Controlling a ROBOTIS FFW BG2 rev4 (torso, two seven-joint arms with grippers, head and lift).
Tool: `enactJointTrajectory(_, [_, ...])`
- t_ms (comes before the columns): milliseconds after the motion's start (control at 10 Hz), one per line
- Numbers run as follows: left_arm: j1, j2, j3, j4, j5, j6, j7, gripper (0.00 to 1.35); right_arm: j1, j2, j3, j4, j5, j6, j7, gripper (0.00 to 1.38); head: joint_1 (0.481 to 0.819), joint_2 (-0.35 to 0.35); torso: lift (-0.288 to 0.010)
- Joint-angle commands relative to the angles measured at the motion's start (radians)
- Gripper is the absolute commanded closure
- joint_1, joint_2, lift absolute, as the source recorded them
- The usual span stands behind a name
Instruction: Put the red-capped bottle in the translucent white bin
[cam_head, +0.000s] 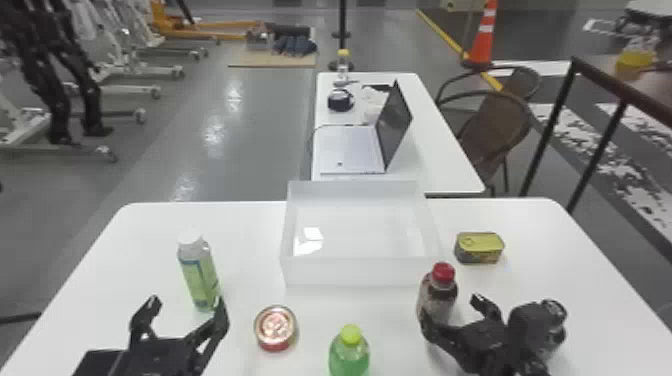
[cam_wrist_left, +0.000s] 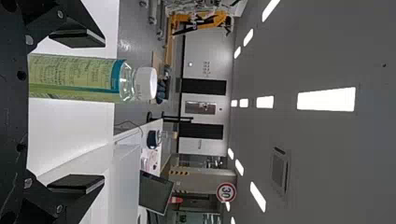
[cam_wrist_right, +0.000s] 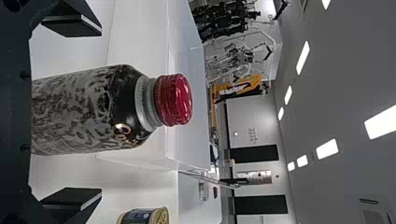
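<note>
Across the white table (cam_head: 145, 225), I log: translucent white bin (cam_head: 350, 272); my right gripper (cam_head: 454, 311), fingers wide around the red-capped bottle (cam_head: 436, 296), gap either side; my left gripper (cam_head: 187, 302), spread, grasping nothing; red-capped bottle, upright, outside the bin's near right corner.

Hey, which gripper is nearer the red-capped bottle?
The right gripper: its open fingers flank the red-capped bottle. The left gripper is farther left, by the white-capped bottle.
</note>
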Motion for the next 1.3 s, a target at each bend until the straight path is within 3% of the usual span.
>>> enactJointTrajectory(0, [-0.001, -0.003, -0.002, 0.003, 0.004, -0.001, 0.000, 0.26, -0.018, -0.003, 0.004, 0.004, 0.029, 0.011, -0.009, 0.09, 0.549, 0.000, -0.100])
enactJointTrajectory(100, [-0.002, -0.003, -0.002, 0.004, 0.009, -0.003, 0.000, 0.25, -0.028, -0.009, 0.010, 0.005, 0.042, 0.024, -0.013, 0.12, 0.549, 0.000, -0.100])
enactJointTrajectory(200, [-0.004, -0.003, -0.003, 0.007, 0.010, -0.005, 0.000, 0.25, -0.044, -0.021, 0.012, 0.011, 0.052, 0.041, -0.013, 0.26, 0.549, 0.000, -0.100])
enactJointTrajectory(300, [-0.005, -0.003, -0.005, 0.009, 0.015, -0.005, 0.000, 0.25, -0.061, -0.032, 0.012, 0.030, 0.052, 0.054, -0.013, 0.56, 0.549, 0.000, -0.100])
enactJointTrajectory(400, [-0.005, -0.003, -0.005, 0.012, 0.016, -0.006, 0.000, 0.25, -0.077, -0.041, 0.012, 0.053, 0.031, 0.070, 0.001, 1.02, 0.549, 0.000, -0.100])
enactJointTrajectory(500, [-0.005, -0.003, -0.005, 0.012, 0.016, -0.006, 0.000, 0.25, -0.084, -0.044, 0.016, 0.057, 0.017, 0.070, 0.004, 1.25, 0.549, 0.000, -0.100])
enactJointTrajectory(700, [-0.005, -0.003, -0.005, 0.014, 0.018, -0.006, 0.000, 0.25, -0.070, -0.058, 0.058, -0.018, -0.063, 0.086, 0.004, 1.28, 0.549, 0.000, -0.100])
enactJointTrajectory(900, [-0.005, -0.003, -0.006, 0.014, 0.018, -0.005, 0.000, 0.25, -0.082, -0.084, 0.073, -0.154, -0.083, 0.169, -0.002, 1.28, 0.549, 0.000, -0.100])
enactJointTrajectory(1200, [-0.011, -0.003, -0.015, 0.017, 0.022, -0.001, 0.000, 0.25, -0.174, -0.106, 0.073, -0.139, -0.156, 0.196, -0.006, 1.28, 0.549, 0.000, -0.100])
